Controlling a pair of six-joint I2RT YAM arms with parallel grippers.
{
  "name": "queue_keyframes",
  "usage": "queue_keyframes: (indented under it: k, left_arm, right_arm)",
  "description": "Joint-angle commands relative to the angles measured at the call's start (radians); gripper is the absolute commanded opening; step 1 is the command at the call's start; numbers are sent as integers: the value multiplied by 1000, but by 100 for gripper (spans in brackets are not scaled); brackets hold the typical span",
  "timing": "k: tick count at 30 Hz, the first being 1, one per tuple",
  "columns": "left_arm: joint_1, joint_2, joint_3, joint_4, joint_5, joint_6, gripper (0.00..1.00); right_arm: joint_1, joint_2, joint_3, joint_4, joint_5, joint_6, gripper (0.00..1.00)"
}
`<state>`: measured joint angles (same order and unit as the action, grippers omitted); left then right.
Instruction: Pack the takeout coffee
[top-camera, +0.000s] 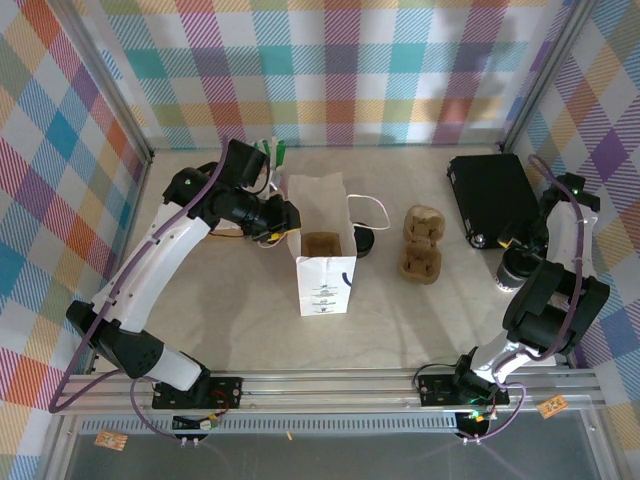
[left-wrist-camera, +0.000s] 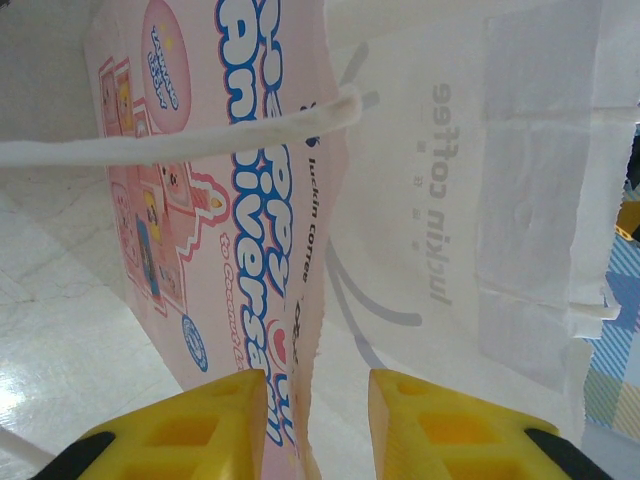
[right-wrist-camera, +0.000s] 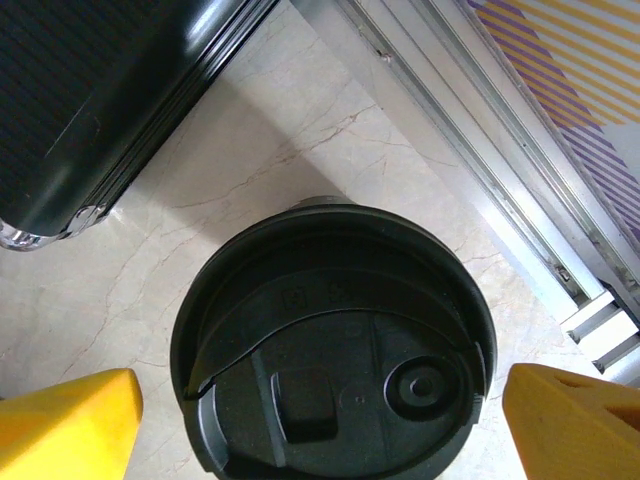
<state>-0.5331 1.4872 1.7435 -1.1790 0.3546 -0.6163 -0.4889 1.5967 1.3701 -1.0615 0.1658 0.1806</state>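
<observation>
Tabletop (top-camera: 420, 320): pale and stony-looking, with the two arms fixed at its near edge.
Takeout coffee (right-wrist-camera: 335, 350): stands upright on the right side of the tabletop, close to the side rail. Its black lid is on. It is well apart from the bag.
Right end effector (right-wrist-camera: 322, 372): open wide. One yellow finger is on each side of the lid, and neither touches it.
Paper bag (top-camera: 325, 285): white, standing open in the middle of the tabletop. A brown cardboard piece (top-camera: 322, 243) sits inside.
Left end effector (left-wrist-camera: 317, 380): at the bag's left top edge. Its yellow fingers are a little apart, with the paper edge between them and not squeezed.
Bag handle (left-wrist-camera: 180, 140): a white cord that crosses in front of the bag wall.
Black lids (top-camera: 362, 240): a small dark pile just beside the bag, on its right.
Brown trays (top-camera: 422, 243): cardboard, between the bag and the coffee.
Black box (top-camera: 490, 195): flat, at the far right, just behind the coffee.
</observation>
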Motion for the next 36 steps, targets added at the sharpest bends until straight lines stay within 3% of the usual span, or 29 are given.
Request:
queue_keyframes:
  k: [1, 19, 28, 36]
  left_arm:
    - [13, -20, 13, -37, -3, 3, 32]
    - [14, -67, -17, -36, -26, -10, 32]
    - [15, -60, -9, -26, -29, -10, 31]
    - [17, -41, 39, -57, -38, -6, 31]
  right_arm:
    - [-14, 15, -6, 10, -16, -10, 90]
    - [-22, 45, -52, 32, -61, -4, 81]
    - [-22, 34, -92, 9, -38, -11, 84]
    - [-22, 23, -105, -20, -30, -9, 74]
